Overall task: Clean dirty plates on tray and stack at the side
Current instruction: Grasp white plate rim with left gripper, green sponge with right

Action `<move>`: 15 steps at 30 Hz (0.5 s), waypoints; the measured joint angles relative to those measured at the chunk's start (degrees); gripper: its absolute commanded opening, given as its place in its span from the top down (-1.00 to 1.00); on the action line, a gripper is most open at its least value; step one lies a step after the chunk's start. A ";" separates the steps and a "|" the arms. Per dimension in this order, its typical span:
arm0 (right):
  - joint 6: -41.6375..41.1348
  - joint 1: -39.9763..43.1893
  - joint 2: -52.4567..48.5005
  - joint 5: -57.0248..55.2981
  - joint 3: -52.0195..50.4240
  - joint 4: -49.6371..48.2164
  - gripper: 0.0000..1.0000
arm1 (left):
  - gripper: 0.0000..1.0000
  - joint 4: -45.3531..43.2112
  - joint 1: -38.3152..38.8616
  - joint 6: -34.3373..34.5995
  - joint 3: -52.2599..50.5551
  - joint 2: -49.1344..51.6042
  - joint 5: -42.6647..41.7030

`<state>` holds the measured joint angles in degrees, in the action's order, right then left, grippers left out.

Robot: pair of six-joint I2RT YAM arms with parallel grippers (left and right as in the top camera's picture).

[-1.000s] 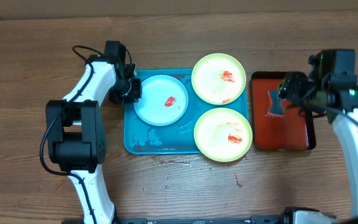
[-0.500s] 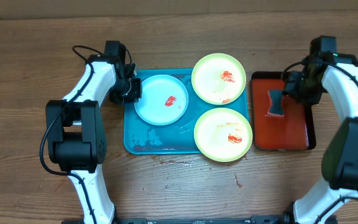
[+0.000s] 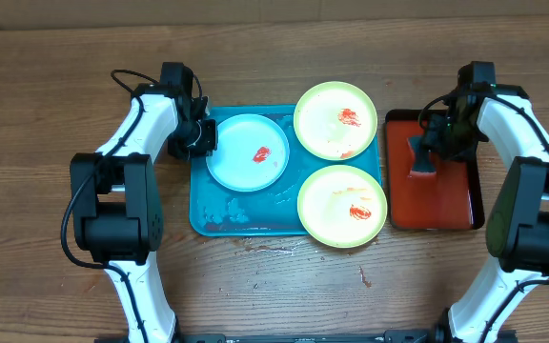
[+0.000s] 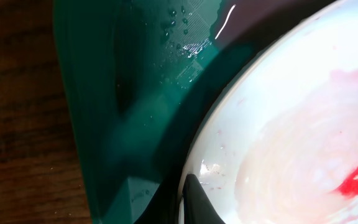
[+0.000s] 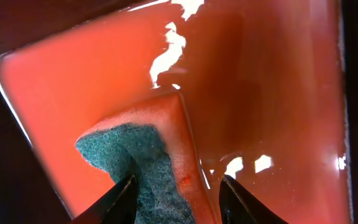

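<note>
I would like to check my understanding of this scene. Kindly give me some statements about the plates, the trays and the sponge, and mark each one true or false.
1. The pale blue plate, upper yellow-green plate and lower yellow-green plate on the blue tray all carry red smears. True.
2. The right end effector has one finger on each side of the sponge. True.
3. The sponge lies on the blue tray. False: it lies on the red tray.
4. The plates are stacked. False: none lies on another.
5. The left end effector is at the pale blue plate's left rim. True.
</note>
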<state>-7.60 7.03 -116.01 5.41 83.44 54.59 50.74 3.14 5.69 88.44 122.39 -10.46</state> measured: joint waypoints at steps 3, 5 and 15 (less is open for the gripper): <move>0.96 -0.24 0.00 0.20 0.00 -0.09 0.11 | 0.92 -0.07 0.00 0.00 0.00 0.00 -0.02; 1.75 -0.31 0.00 0.24 0.02 0.02 0.11 | 0.92 -0.22 0.00 0.00 0.00 0.00 -0.02; 5.68 -0.31 0.00 0.81 1.57 5.03 0.08 | 0.92 -0.87 0.00 0.00 0.00 0.02 -0.04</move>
<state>-1.91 6.72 -116.01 6.22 85.01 59.61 49.87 3.14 5.69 88.44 122.41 -10.50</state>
